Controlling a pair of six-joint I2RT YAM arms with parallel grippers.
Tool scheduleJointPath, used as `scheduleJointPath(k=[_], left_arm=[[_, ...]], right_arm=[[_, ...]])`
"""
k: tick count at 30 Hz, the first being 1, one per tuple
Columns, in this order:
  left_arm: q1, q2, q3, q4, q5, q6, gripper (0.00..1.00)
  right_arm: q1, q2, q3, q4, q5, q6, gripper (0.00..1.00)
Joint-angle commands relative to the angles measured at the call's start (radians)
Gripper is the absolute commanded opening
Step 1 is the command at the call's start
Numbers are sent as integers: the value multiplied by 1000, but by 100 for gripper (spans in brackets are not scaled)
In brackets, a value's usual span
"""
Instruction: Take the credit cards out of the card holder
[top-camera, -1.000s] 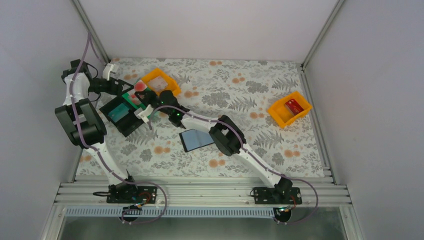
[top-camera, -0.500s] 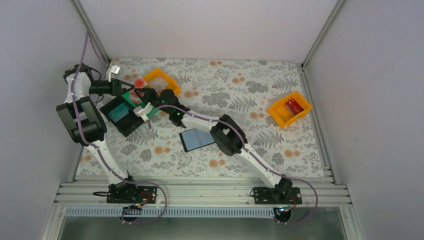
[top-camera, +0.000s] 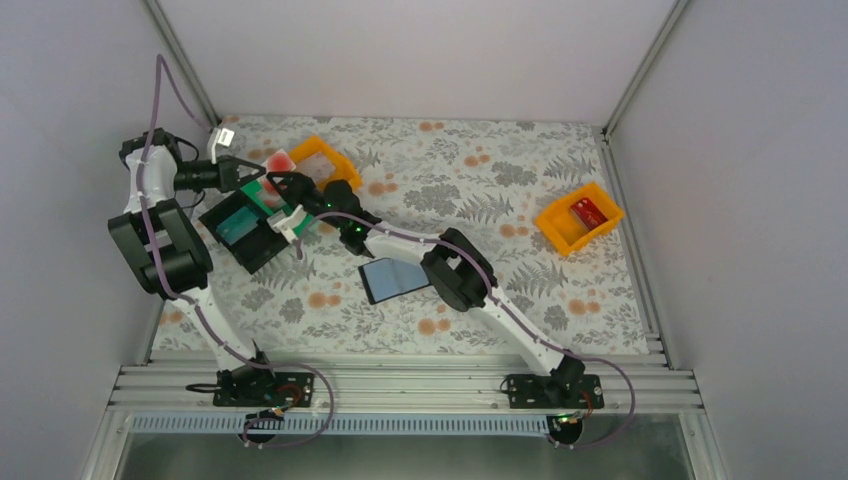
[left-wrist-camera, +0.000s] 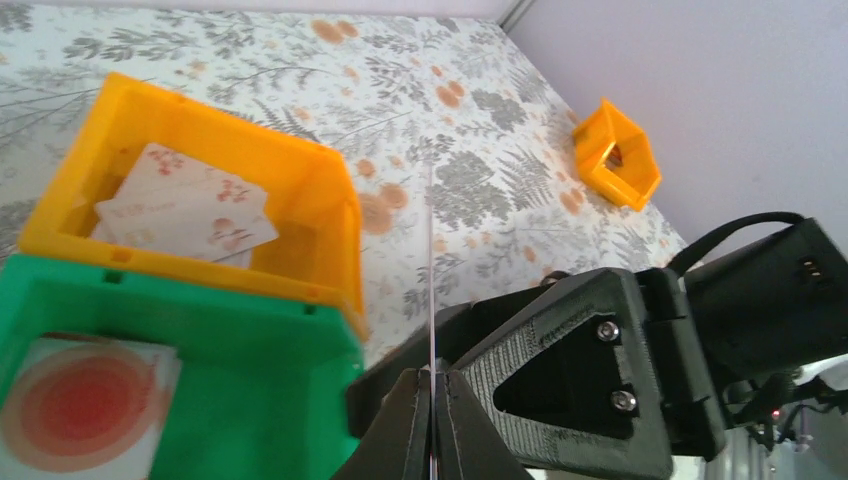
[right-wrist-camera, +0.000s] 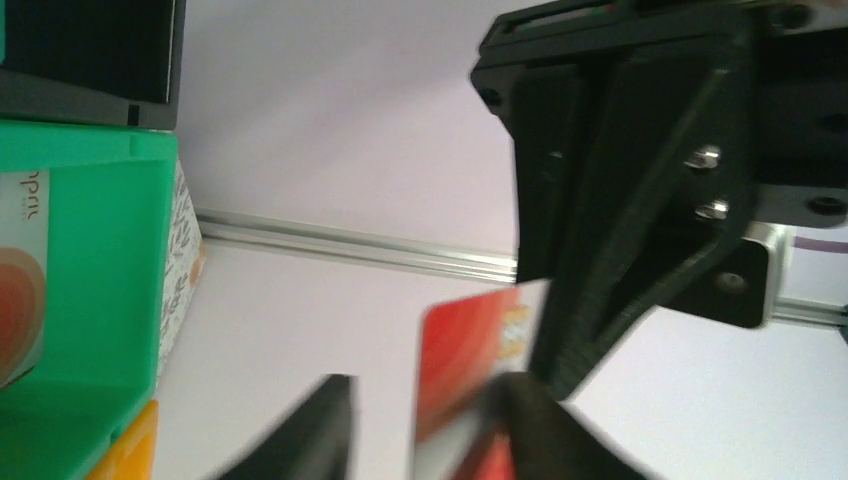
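A red credit card hangs in the air over the trays at the far left. My left gripper is shut on it; in the left wrist view the card shows edge-on as a thin line rising from the closed jaws of that gripper. My right gripper faces the left one with its jaws apart around the card's other end, a clear gap at one finger. The black card holder lies open on the table under the right forearm, partly covered.
A green tray holds a card with red circles. An orange tray holds a pale floral card. A black tray holds a bluish card. Another orange tray sits at the right with a red card.
My left gripper closed on the red card while my right gripper, shut on it before, opened. Both arms stayed over the trays.
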Motion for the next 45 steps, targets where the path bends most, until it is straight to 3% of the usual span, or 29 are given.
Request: scheduleJointPath(k=[1,6,8,12,16,17,21,24,28,32,37,40,43,45], left_arm=[[-28,-70,-3,-83,69,0,2],[-35,-125,59,-73,54,-52,2],[-49,-169,70,-17,6,-95,2],[-112,-268,78,73,-97,-138,2],[-181,-302,194,-77,-95,-40,2],[-209,-322,210,-82,-100,-48,2],[-331,-410,231,-81,-155,-64,2],[-433,-471,219,-29,-215,-136,2],[-546,-491,235,-18,-273,-213,2],[-633,-501,239,-29,-295,-256,2],[-684,-538,210,-20,-328,-271,2],[-692,-545,204,-23,-340,-270,2],[-697,-547,199,-28,-343,-269,2],[-701,-549,197,-28,-345,-267,2]], right_arm=[[-2,-127,-77,79,30,61,59],[-15,-384,-400,80,7,146,73],[-24,-581,-523,-50,-68,269,98],[-49,-803,-478,-529,-188,686,99],[-88,-844,-237,-908,-129,1113,99],[-110,-845,-185,-995,-175,1195,99],[-229,-898,-137,-1151,-475,1482,99],[-297,-955,-184,-1196,-647,1574,99],[-301,-1010,-272,-1272,-703,1523,92],[-303,-1098,-392,-1247,-723,1515,85],[-303,-1127,-418,-1239,-824,1524,60],[-304,-1138,-443,-1215,-839,1543,57],[-312,-1128,-448,-1201,-843,1577,39],[-316,-1113,-439,-1187,-851,1614,11]])
